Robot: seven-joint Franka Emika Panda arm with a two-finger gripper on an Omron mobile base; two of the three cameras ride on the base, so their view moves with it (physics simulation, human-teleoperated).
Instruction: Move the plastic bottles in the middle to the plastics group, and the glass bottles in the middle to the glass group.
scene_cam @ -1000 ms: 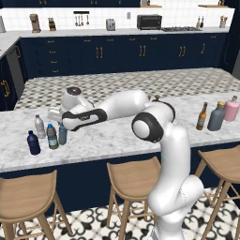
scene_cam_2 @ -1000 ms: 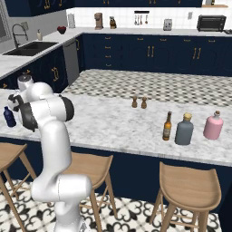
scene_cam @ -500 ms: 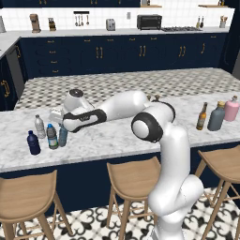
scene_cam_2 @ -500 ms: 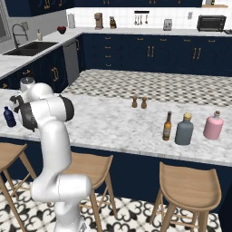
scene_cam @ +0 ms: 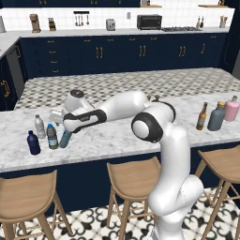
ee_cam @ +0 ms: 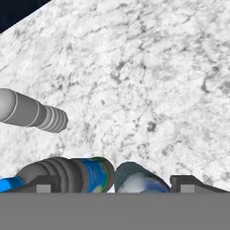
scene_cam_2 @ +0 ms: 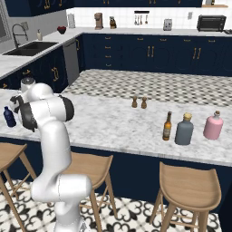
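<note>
Teal-blue and slim, the plastic bottle [scene_cam: 65, 138] leans by the clear blue-capped one [scene_cam: 51, 136] near the counter's [scene_cam: 117, 136] left end, gripper [scene_cam: 58, 117] jaws spread open

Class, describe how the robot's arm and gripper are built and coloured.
The arm is made of glossy white rounded segments with dark grey discs at the joints and a dark band near the wrist. The gripper has two small, dark, blocky finger tips.

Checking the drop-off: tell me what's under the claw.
Under the open claw leans the slim teal-blue plastic bottle, beside the blue-capped clear bottle. The claw covers the teal bottle's top.
</note>
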